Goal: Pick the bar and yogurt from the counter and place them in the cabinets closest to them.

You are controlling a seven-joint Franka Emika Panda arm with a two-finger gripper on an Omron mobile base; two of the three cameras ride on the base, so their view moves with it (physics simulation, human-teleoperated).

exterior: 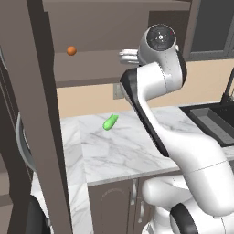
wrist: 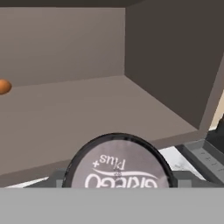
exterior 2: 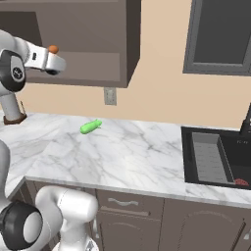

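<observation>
Grey lid of the yogurt (wrist: 117, 164) clamped in the hand (wrist: 117, 183) reads "Plus" above larger, partly hidden lettering.

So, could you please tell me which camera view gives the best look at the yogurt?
The hand view: the yogurt sits close up at the bottom, its round printed lid facing the camera, in front of the open cabinet. In the left and right base views I can't make the yogurt out; the arm is raised toward that cabinet.

Green elongated item (exterior 2: 90, 127) lying tilted on the marble at ten o'clock, orange ball (exterior: 71, 50) high up at eleven o'clock — dark sink basin (exterior 2: 215, 159) at three o'clock, wall outlet (exterior 2: 110, 96) above
</observation>
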